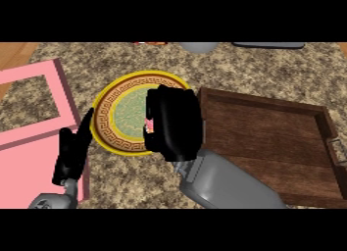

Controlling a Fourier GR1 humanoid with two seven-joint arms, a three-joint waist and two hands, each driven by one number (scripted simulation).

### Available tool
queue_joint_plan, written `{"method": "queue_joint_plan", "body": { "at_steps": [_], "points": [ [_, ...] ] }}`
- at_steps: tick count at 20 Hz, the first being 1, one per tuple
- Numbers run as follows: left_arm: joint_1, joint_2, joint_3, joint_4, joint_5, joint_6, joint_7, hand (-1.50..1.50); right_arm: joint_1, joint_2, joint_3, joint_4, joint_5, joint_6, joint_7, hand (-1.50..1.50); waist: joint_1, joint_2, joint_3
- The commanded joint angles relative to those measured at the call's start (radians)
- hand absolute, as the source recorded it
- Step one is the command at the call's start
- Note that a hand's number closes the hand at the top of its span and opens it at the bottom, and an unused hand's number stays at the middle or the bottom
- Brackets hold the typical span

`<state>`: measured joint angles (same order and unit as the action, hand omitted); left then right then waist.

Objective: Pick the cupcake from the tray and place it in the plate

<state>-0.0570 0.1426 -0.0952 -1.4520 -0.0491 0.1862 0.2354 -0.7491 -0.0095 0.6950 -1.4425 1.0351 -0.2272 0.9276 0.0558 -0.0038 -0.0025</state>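
The right hand [174, 122] hangs over the right half of the plate [122, 115], fingers curled round the cupcake [149, 126], of which only a pink sliver shows at the hand's left edge; the tray [278, 142] lies just right of the plate; the left hand [73, 149] rests straight-fingered at the plate's left rim, over a pink frame [32, 147] at the counter's left edge.

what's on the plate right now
The right hand hangs over the plate's right side, hiding it. A pink sliver, maybe the cupcake, peeks out beside the hand. The visible green centre is bare.
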Motion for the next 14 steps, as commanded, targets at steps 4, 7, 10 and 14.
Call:
{"method": "queue_joint_plan", "body": {
  "at_steps": [4, 7, 10, 14],
  "points": [
    [-0.049, 0.037, 0.059, 0.031, 0.046, -0.054, -0.005, 0.0, -0.217, 0.009, 0.042, 0.236, -0.111, -0.132, 0.185, 1.5, -0.019, 0.009, 0.001],
    [0.005, -0.011, 0.018, 0.018, -0.001, 0.0, -0.026, 0.0, -0.255, 0.009, 0.099, 0.335, -0.171, -0.191, 0.201, 1.5, -0.012, 0.009, 0.002],
    [0.035, -0.01, 0.005, -0.007, -0.013, -0.004, -0.034, 0.0, -0.321, 0.009, 0.026, 0.439, -0.234, -0.154, 0.113, 1.5, -0.017, 0.008, 0.002],
    [-0.046, 0.021, 0.065, 0.037, 0.034, -0.042, -0.004, 0.0, -0.229, 0.009, 0.012, 0.562, -0.319, -0.189, -0.042, 1.5, -0.027, 0.012, 0.002]
  ]
}}
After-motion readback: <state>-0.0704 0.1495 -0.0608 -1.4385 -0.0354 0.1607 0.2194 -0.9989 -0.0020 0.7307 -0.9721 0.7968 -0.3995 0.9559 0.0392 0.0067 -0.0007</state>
